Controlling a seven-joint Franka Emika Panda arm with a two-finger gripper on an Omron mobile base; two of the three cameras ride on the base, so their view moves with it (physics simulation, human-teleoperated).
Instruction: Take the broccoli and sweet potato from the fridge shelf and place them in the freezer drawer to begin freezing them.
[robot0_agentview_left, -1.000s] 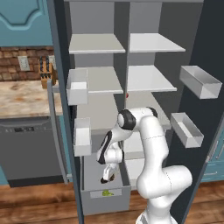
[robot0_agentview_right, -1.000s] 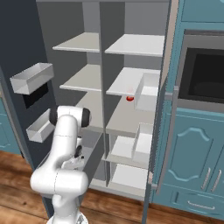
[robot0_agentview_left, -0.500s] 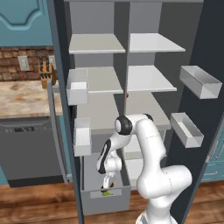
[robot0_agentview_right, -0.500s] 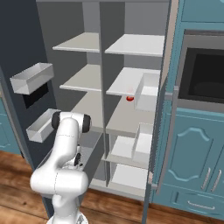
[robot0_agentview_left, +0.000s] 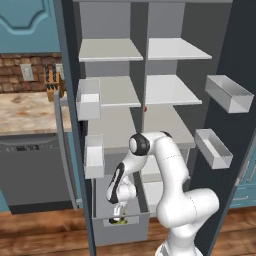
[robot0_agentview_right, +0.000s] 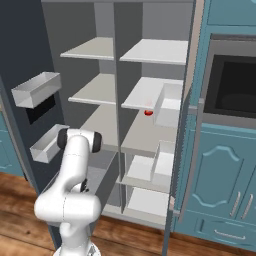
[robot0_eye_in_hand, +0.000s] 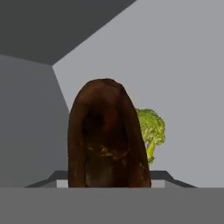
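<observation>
We note pincer (robot0_agentview_left: 117, 212) low inside freezer drawer (robot0_agentview_left: 120, 232), sweet potato (robot0_eye_in_hand: 107, 135) close before it, broccoli (robot0_eye_in_hand: 151, 130) just behind, pincer's grip we cannot tell.

The arm folded at the elbow and reached steeply downward to its left; the gripper (robot0_agentview_left: 116, 212) pointed down; its jaw spacing could not be made out.

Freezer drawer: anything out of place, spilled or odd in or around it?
Nothing stands out. The freezer drawer is pulled open with the broccoli lying inside, and the sweet potato sits at the hand, lowered into the drawer. No spill or damage shows.
</observation>
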